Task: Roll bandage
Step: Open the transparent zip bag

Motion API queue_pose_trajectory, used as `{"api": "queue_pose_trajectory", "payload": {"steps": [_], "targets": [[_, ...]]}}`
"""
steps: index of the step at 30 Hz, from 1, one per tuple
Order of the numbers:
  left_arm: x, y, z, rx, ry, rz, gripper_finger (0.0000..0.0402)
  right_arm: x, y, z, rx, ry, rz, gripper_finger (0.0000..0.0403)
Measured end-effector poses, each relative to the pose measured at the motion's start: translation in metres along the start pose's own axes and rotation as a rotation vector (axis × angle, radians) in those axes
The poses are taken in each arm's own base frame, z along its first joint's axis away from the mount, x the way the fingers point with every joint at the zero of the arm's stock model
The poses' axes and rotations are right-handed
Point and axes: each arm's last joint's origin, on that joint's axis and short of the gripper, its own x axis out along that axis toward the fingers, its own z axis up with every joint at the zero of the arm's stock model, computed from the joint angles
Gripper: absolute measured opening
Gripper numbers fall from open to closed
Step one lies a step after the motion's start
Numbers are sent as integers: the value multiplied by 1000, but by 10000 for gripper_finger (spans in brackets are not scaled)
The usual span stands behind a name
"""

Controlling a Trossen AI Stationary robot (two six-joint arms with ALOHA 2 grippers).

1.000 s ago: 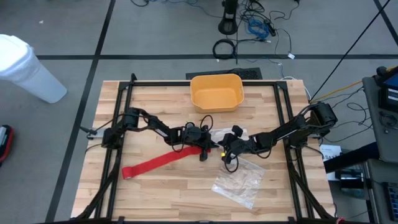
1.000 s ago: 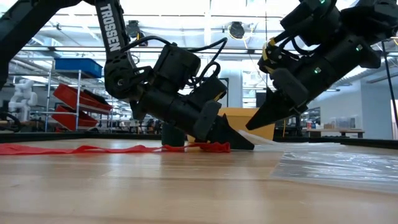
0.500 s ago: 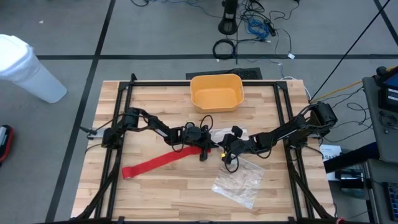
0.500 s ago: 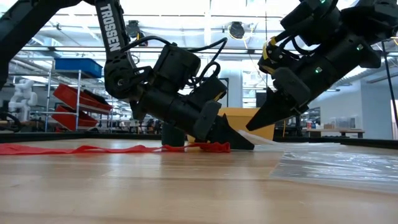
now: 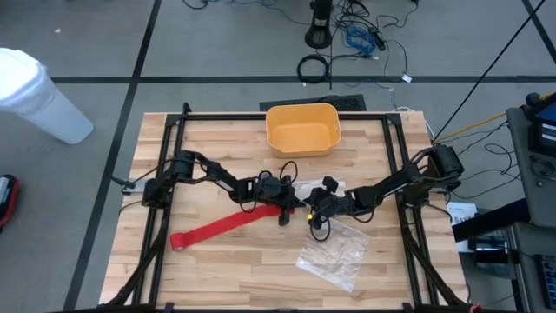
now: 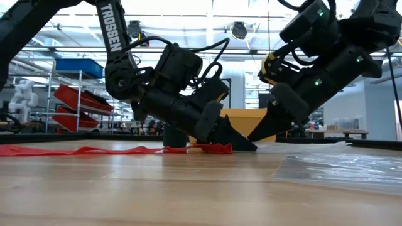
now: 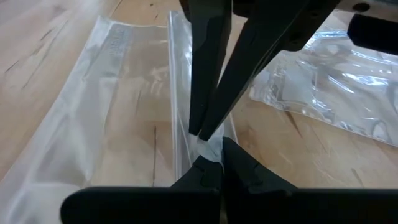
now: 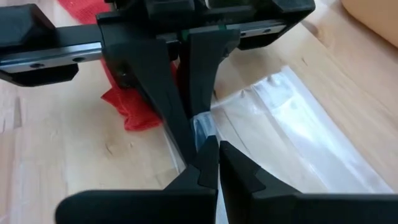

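The red bandage (image 5: 228, 226) lies flat on the table as a long strip. Its bunched right end (image 8: 134, 106) lies beside my left gripper's fingers, and I cannot tell whether they touch it. My left gripper (image 5: 287, 210) and my right gripper (image 5: 311, 212) meet tip to tip at mid-table. Both are shut on the edge of a flat clear plastic bag (image 7: 124, 106). In the low view my left gripper (image 6: 248, 147) slants down onto the table and my right gripper (image 6: 252, 136) slants down just behind it. My left gripper pinches the clear bag's edge (image 7: 208, 148) between its two fingertips, slanting down from the table's left. The bag lies flat on the table beyond the fingers. My right gripper pinches the same edge (image 8: 200, 127) between its two fingertips, slanting down from the table's right, right against the left fingers (image 8: 186, 118).
A second, crinkled clear bag (image 5: 333, 255) lies on the table toward the near right. A yellow bin (image 5: 302, 128) stands at the far middle. Dark frame rails (image 5: 165, 174) run along both table sides. Bare wood shows at the near left.
My right gripper has gone down toward the table and toward my left gripper's tip, still shut on the clear plastic it held raised. My left gripper and the bandage have kept still.
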Motion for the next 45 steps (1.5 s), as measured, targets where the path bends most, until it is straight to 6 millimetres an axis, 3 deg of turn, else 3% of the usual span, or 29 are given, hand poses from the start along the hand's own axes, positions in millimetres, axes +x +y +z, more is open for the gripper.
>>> {"api": "queue_pose_trajectory", "payload": {"steps": [14,45], "targets": [[0,0,0,1,0,1,0,-11,1,11,-6,-37,41,0],[0,0,0,2,-3,8,0,-11,-2,11,1,-30,25,0]]}}
